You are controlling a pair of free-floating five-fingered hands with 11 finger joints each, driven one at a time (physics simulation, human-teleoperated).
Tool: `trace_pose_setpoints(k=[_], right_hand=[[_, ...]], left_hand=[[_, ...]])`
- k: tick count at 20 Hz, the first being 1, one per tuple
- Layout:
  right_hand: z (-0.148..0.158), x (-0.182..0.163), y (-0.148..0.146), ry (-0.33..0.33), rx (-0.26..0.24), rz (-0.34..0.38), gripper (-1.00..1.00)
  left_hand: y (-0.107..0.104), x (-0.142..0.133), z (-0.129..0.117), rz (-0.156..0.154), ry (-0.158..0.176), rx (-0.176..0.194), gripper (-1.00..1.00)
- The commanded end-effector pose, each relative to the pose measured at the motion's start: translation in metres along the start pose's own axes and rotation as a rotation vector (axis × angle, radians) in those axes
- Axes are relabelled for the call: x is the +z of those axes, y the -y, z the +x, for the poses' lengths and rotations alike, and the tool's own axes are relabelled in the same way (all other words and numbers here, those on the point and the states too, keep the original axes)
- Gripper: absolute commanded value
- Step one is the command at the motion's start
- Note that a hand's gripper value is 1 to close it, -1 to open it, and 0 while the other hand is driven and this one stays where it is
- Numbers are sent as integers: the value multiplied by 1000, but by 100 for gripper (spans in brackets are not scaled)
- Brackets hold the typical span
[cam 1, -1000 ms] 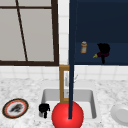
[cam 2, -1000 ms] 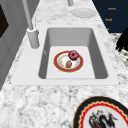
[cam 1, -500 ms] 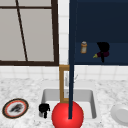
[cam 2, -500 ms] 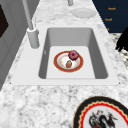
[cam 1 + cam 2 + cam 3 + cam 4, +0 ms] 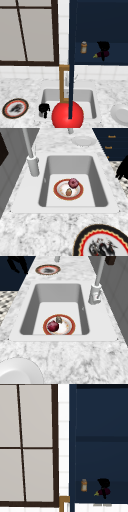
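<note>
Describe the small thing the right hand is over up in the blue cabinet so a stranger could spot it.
Look at the open dark blue cabinet right of the window. On its lower shelf the right hand is over a purple eggplant with a yellow-green tip. The orange bottle to its left stands alone, untouched.

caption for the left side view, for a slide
Red-rimmed plate with a dark red fruit and brown item in the sink.

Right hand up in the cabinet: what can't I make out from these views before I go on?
- Right hand, front and upper views: whether it grips the dark red item below it; too small and dark against the cabinet.
- Small jar, front view: label and contents too small.
- Plate in the sink, front view: hidden by the red ball.
- Left hand, front view: finger pose blurred.
- Patterned plate, left side view: cut by the bottom edge.
</note>
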State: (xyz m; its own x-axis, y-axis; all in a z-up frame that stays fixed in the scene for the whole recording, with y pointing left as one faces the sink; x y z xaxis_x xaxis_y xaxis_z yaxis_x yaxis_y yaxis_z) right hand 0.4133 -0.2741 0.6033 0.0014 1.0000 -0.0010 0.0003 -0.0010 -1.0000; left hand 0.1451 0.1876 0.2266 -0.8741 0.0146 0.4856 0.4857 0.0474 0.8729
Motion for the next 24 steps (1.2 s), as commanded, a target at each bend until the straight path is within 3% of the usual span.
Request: trace_pose_setpoints(k=[1, 5, 7, 8, 17, 22, 24], right_hand=[[-14, -24, 3, 0, 0, 54, -100], [-27, -52, 9, 0, 0, 40, -100], [-27, -55, -6, -10, 16, 111, -100], [-27, -49, 5, -20, 31, 126, -100], [-40, -66, 10, -7, 32, 125, -100], [-44, -64, 6, -13, 84, 125, -100], [-43, -62, -4, -11, 71, 55, -100]], left_hand=[[0, 0, 0, 0, 0, 0, 0], [0, 0, 0, 0, 0, 0, 0], [0, 0, 0, 0, 0, 0, 0], [0, 0, 0, 0, 0, 0, 0], [0, 0, 0, 0, 0, 0, 0], [0, 0, 0, 0, 0, 0, 0], [0, 0, 0, 0, 0, 0, 0]])
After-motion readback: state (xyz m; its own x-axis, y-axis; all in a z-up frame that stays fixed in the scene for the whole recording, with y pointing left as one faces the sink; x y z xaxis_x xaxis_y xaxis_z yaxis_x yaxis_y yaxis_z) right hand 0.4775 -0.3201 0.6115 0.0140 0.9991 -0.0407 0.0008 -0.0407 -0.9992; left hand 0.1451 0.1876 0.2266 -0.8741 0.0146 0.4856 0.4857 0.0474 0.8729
